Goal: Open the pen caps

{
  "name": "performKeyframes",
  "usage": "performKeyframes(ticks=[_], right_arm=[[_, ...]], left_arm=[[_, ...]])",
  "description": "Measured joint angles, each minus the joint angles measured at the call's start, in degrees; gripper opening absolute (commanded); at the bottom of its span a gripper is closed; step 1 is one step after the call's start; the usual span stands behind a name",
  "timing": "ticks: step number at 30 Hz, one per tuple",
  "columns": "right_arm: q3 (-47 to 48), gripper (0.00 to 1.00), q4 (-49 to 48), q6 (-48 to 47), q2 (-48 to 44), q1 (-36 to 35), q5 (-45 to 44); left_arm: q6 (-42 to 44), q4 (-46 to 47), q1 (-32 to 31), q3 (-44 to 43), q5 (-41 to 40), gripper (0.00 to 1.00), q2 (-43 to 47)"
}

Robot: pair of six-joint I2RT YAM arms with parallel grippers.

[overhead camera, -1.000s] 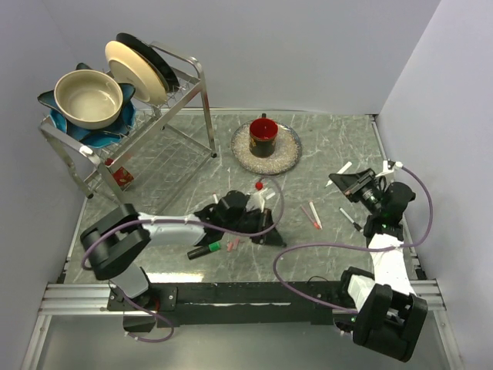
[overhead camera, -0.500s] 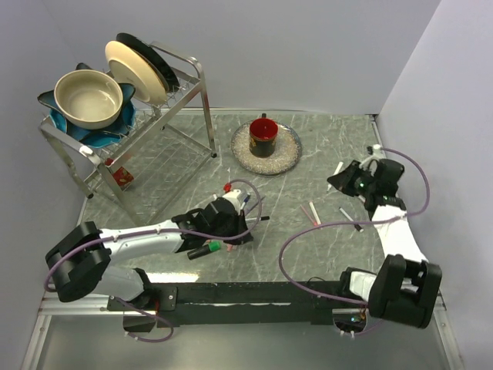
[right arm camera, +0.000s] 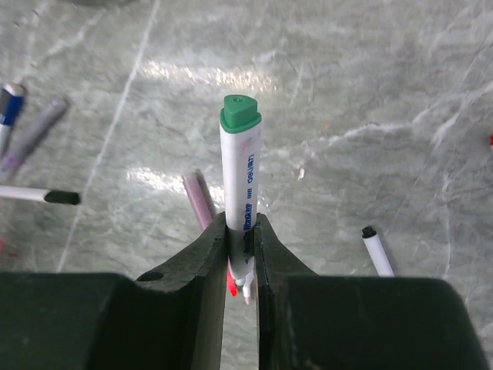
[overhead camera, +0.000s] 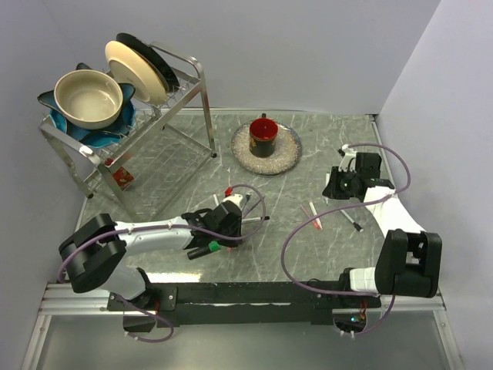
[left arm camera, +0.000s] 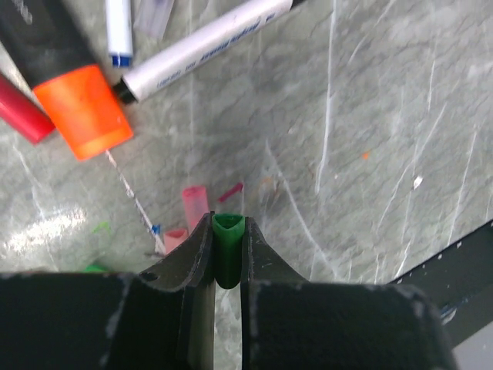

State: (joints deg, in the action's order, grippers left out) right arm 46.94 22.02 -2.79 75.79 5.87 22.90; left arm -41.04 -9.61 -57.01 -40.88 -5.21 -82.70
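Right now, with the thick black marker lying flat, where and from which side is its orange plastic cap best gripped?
Probably across the middle of the orange plastic cap, coming straight down: the thick black marker lies flat, so only the cap's long sides are open. A red piece and a white pen's tip lie close by, so finger room is tight.

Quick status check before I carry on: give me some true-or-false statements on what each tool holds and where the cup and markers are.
1. The left tool is shut on a green cap. True.
2. The right tool is empty. False: it grips a white pen with a green end.
3. The red cup lies tipped over. False: it stands upright on a round plate.
4. A black marker with its orange cap on lies on the table. True.
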Motion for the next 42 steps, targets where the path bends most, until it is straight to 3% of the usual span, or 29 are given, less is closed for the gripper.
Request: performKeyframes(ticks=[27,31,42], right_arm=[[1.9,0.0,4.4,-3.8,4.6,-1.5,-1.7],[1.9,0.0,4.8,-4.4,5.0,-1.7,-2.3],[2.0,0.0,6.4,-6.1,6.7,-2.3,-4.1]], left_arm=[[4.4,-10.4,-4.3,-14.1,-11.5,0.22,-13.6],[4.6,-11.7,-4.9,-15.2,-12.9,0.32,-14.7],[5.0,-13.1,-5.5,-15.9,-14.6,0.4,-14.7]])
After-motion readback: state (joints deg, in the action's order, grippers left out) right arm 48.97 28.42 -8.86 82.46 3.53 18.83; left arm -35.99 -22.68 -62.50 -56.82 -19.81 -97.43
